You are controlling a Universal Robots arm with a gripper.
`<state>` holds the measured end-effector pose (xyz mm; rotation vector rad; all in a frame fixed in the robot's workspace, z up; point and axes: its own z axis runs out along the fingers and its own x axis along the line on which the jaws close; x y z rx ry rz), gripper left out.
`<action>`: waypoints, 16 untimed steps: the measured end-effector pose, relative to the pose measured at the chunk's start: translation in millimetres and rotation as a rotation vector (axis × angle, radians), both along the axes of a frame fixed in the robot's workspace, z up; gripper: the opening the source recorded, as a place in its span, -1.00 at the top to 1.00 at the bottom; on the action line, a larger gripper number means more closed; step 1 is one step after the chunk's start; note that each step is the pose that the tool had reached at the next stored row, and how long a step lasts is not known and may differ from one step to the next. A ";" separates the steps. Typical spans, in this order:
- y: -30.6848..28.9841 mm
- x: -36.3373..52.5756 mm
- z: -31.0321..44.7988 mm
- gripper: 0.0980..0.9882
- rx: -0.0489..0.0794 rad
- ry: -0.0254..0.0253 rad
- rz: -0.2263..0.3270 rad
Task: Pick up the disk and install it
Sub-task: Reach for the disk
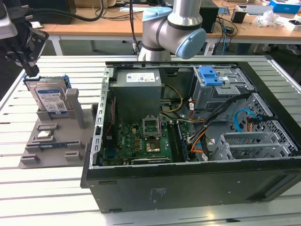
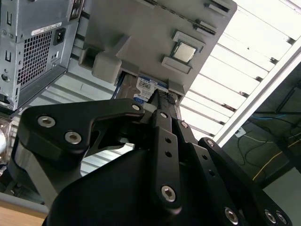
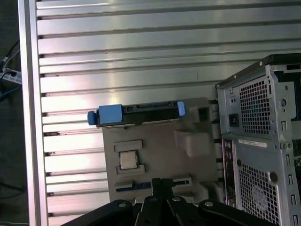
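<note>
The claw point(image 1: 29, 70), pinched together, hangs just above the disk point(image 1: 51, 98), upright in a grey holder point(image 1: 56, 141) on the bench point(image 1: 42, 188).

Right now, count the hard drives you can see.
1. The disk stands on edge in the grey holder at the exterior view's left, outside the computer case. The case's drive cage may hide more.

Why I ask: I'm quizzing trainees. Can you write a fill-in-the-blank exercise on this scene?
1. The disk stands ___ in the grey holder.
2. Its carrier frame is coloured ___.
3. In the exterior view, the gripper hangs close to the disk, ___ the computer case.

Missing words: upright; blue; outside.
</note>
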<state>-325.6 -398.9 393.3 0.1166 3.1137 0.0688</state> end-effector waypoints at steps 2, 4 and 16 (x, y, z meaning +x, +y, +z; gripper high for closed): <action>0.0 -3.1 0.0 0.98 0.000 0.0000 0.000; 0.0 -6.2 0.0 0.98 0.000 -0.0001 0.000; 1.6 -19.9 -0.1 0.98 0.000 -0.0002 0.000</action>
